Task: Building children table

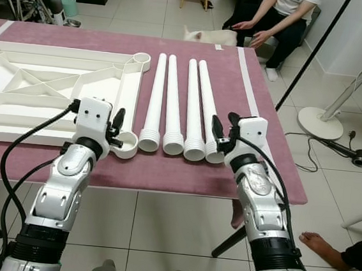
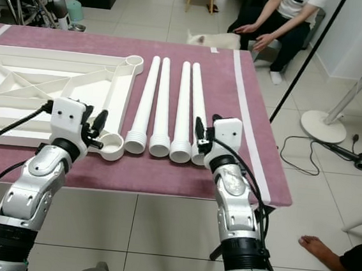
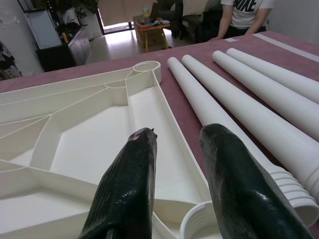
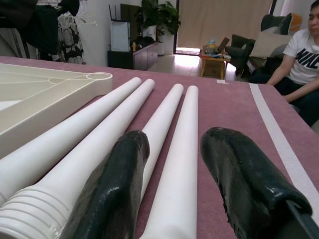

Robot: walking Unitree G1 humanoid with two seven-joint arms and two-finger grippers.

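Assembly not begun, by my reading. The tabletop [image 1: 38, 90] lies underside up on the maroon cloth [image 1: 164, 172], its near corner socket [image 1: 126, 148] bare. Four legs [image 1: 177, 103] lie side by side just beside it, threaded ends toward the robot, none screwed in. All four remain to be fitted (and the table then turned over).

Left gripper [image 1: 115, 129] hovers over the near socket, fingers [image 3: 130, 194] spread, holding nothing; whether it touches the rim I cannot tell. Right gripper [image 1: 222, 132] sits above the threaded end of the outermost leg [image 4: 174, 194], fingers apart, the leg lying below the gap, not pinched.

A seated person [image 1: 282, 17] is beyond the table, and a bare foot [image 1: 321, 246] shows nearby.
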